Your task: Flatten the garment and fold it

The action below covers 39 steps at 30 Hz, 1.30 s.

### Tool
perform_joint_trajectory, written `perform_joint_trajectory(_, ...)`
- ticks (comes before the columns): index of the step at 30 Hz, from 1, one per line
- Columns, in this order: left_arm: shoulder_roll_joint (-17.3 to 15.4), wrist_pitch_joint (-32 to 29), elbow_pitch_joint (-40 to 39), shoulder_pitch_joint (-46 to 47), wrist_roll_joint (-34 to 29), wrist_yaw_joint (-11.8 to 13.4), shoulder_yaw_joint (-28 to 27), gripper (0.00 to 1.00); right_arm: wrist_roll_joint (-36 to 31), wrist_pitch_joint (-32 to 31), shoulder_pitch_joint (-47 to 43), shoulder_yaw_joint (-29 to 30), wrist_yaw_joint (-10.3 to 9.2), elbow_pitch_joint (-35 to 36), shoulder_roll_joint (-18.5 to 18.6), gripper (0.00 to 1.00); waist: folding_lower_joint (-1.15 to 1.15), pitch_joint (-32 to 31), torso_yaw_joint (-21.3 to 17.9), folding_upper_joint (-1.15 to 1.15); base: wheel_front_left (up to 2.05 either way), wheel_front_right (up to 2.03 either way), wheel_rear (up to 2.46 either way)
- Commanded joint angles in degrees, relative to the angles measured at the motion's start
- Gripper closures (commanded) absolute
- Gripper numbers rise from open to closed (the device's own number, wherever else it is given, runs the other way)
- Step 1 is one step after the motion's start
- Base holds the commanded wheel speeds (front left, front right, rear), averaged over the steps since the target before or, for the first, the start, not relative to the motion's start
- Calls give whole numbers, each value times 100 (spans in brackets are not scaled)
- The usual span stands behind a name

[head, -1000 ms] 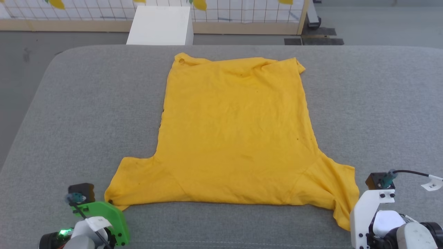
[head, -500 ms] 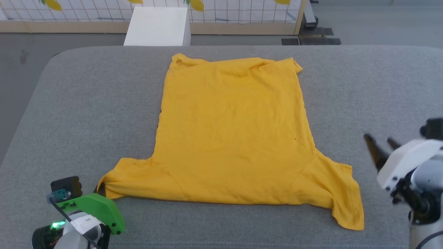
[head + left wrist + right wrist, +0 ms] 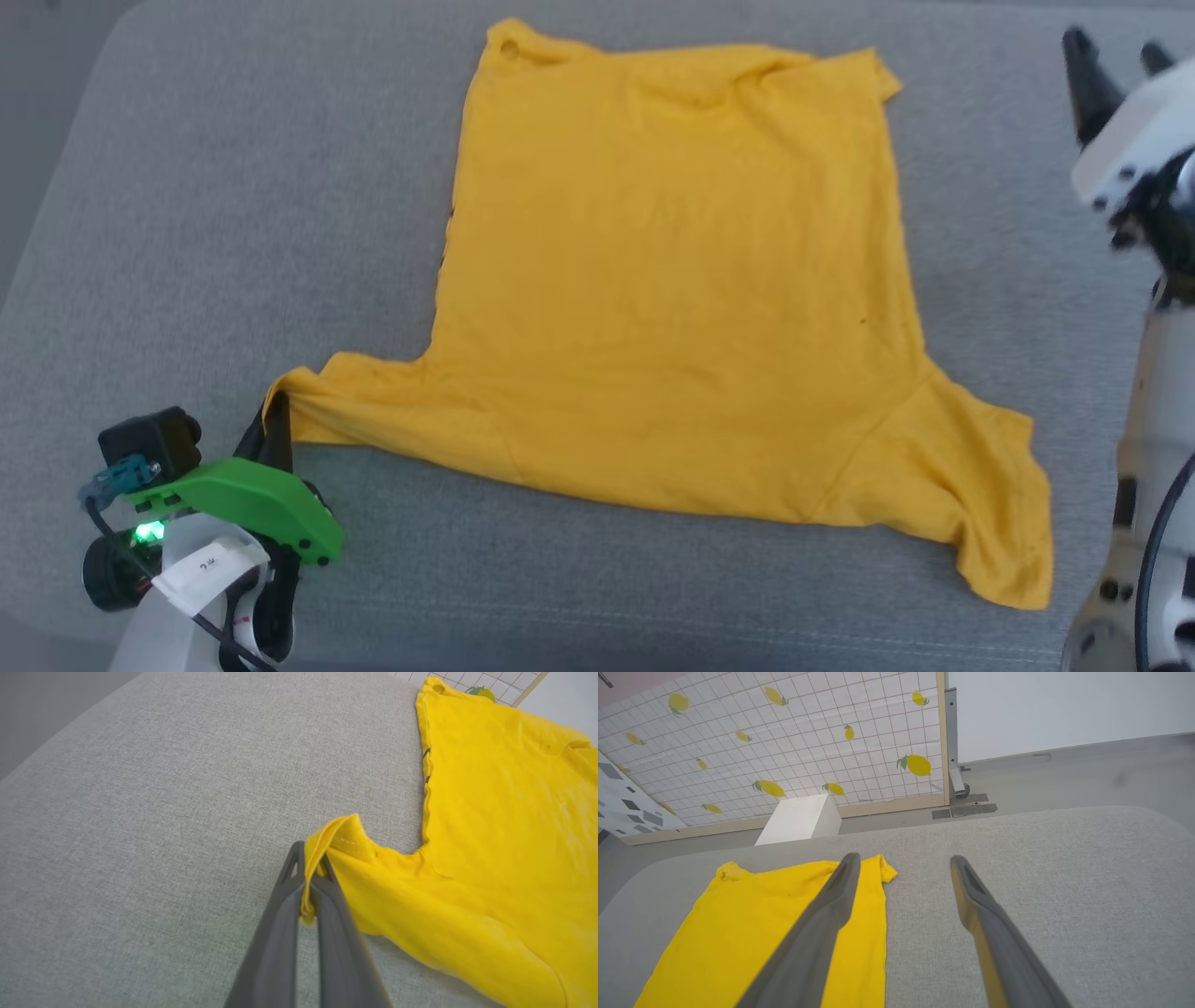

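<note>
On the grey cushion (image 3: 233, 233), the garment (image 3: 672, 280) lies spread plain side up. The left hand (image 3: 275, 425) pinches its sleeve (image 3: 317, 397) edge, and the right hand (image 3: 1114, 51) hovers open, well apart.

The garment (image 3: 672, 280) is plain yellow-orange with a few small dark specks. The cushion (image 3: 233, 233) under it is a mottled light grey weave. My left gripper (image 3: 310, 858) is dark grey, on a bright green bracket (image 3: 243, 499). My right gripper (image 3: 904, 859) is dark grey, on a white housing (image 3: 1125, 131). The screen (image 3: 784, 742) is a white grid printed with yellow, green-leaved lemons. The box (image 3: 798, 819) is white.
</note>
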State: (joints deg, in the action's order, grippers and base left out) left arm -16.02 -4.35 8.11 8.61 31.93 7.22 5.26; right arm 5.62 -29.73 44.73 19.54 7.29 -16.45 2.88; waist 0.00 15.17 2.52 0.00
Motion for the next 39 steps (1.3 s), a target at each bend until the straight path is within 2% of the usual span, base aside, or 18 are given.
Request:
perform_joint_trajectory(1, 9, 45, -94, 112, 78, -54, 8, 100, -319, -96, 291, 24, 20, -139, 0, 0, 0, 964, 638, 0, 0, 0, 0)
perform_joint_trajectory(6, 53, 109, -348, 250, 64, -200, 166, 100, -1508, -603, 1192, 47, 20, -522, 48, 0, 0, 1647, 1048, 0, 0, 0, 0)
perform_joint_trajectory(12, 166, 156, -476, 379, 110, -342, 336, 100, -2353, -1348, 1781, 179, 20, -886, 155, 0, 0, 2176, 1376, 0, 0, 0, 0)
perform_joint_trajectory(18, 237, 215, -361, 482, 165, -433, 420, 100, -2676, -1704, 1933, 190, 20, -1121, 137, 0, 0, 2384, 1485, 0, 0, 0, 0)
perform_joint_trajectory(23, 255, 269, -250, 542, 176, -465, 450, 100, -2656, -1933, 1860, 38, 20, -1330, 142, 0, 0, 2375, 1445, 0, 0, 0, 0)
perform_joint_trajectory(24, 249, 273, -220, 553, 172, -474, 462, 100, -2639, -2019, 1840, 40, 20, -1376, 150, 15, 0, 2347, 1424, 0, 0, 0, 0)
perform_joint_trajectory(25, 244, 276, -192, 564, 167, -482, 473, 100, -2605, -2085, 1824, 31, 20, -1410, 151, 82, 0, 2310, 1402, 0, 0, 0, 0)
perform_joint_trajectory(26, 235, 278, -170, 571, 157, -484, 482, 100, -2555, -2079, 1823, 21, 20, -1415, 149, 100, 0, 2266, 1379, 0, 0, 0, 0)
perform_joint_trajectory(32, 194, 260, -59, 530, 147, -445, 494, 100, -2130, -1626, 1903, -78, 20, -1254, 245, 100, 0, 1741, 1119, 0, 0, 0, 0)
perform_joint_trajectory(35, 163, 220, -11, 447, 115, -393, 518, 100, -1854, -1255, 1795, -165, 20, -1044, 399, 100, 0, 1274, 887, 0, 0, 0, 0)
perform_joint_trajectory(39, 142, 128, -32, 263, 105, -282, 533, 100, -1524, -1063, 1318, -211, 20, -543, 673, 100, 0, 677, 485, 0, 0, 0, 0)
